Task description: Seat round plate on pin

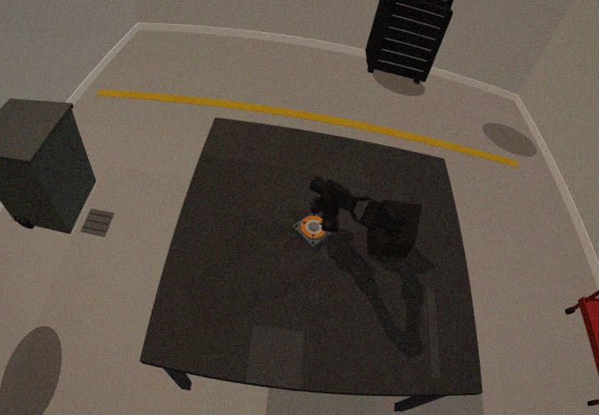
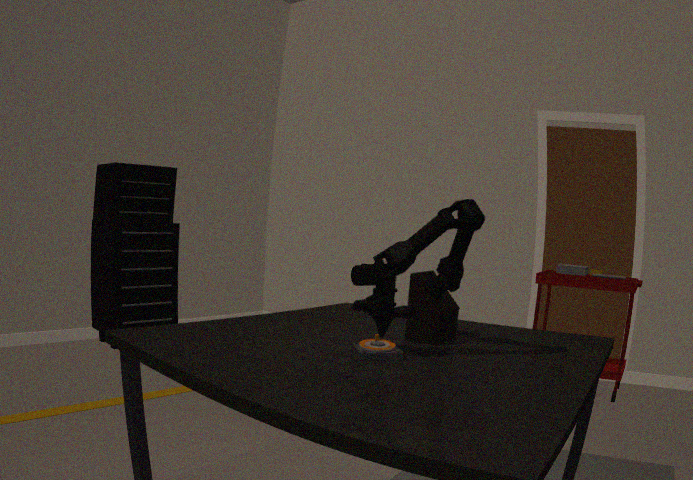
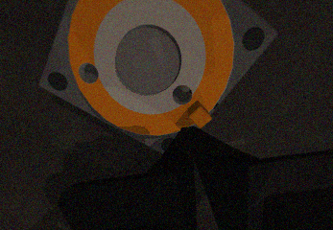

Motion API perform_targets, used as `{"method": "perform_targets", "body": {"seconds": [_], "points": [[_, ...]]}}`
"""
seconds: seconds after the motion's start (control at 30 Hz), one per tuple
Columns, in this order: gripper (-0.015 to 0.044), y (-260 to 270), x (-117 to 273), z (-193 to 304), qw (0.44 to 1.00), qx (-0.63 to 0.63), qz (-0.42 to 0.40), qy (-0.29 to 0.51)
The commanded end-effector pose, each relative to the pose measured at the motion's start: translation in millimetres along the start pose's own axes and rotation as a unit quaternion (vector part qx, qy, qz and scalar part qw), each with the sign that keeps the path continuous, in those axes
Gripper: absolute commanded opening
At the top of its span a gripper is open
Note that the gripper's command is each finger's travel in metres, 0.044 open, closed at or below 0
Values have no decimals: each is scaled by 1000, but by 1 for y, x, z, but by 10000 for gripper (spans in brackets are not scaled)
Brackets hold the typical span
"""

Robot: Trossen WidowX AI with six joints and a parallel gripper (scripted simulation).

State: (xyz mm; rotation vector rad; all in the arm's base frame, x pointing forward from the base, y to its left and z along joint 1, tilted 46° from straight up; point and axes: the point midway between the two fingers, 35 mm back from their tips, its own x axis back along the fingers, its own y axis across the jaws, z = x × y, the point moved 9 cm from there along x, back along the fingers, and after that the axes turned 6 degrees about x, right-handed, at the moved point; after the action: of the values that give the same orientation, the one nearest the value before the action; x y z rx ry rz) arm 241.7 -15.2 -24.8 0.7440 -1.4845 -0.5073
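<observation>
Arm folded at elbow, forearm sloping down, wrist vertical over the counter (image 2: 279, 362). Gripper (image 3: 189, 136) jaws pressed together, empty, tip at the orange tab (image 3: 196, 115) of the round plate (image 3: 97, 103) on its grey base (image 3: 257, 38)

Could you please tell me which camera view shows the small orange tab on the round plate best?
The wrist view: the small orange tab fills a clear patch at the rim of the round orange plate, just ahead of the shut jaws. The top view hides that side under the arm. The exterior view shows the plate as a thin orange sliver, tab indistinct.
</observation>
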Motion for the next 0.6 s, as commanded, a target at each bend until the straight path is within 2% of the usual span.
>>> {"method": "perform_targets", "body": {"seconds": [0.0,0.2,0.57], "points": [[0,-4,0,-3,1000,3,3,0],[0,-6,3,-4,1000,3,3,0],[0,-3,46,4,1000,3,4,0]]}}
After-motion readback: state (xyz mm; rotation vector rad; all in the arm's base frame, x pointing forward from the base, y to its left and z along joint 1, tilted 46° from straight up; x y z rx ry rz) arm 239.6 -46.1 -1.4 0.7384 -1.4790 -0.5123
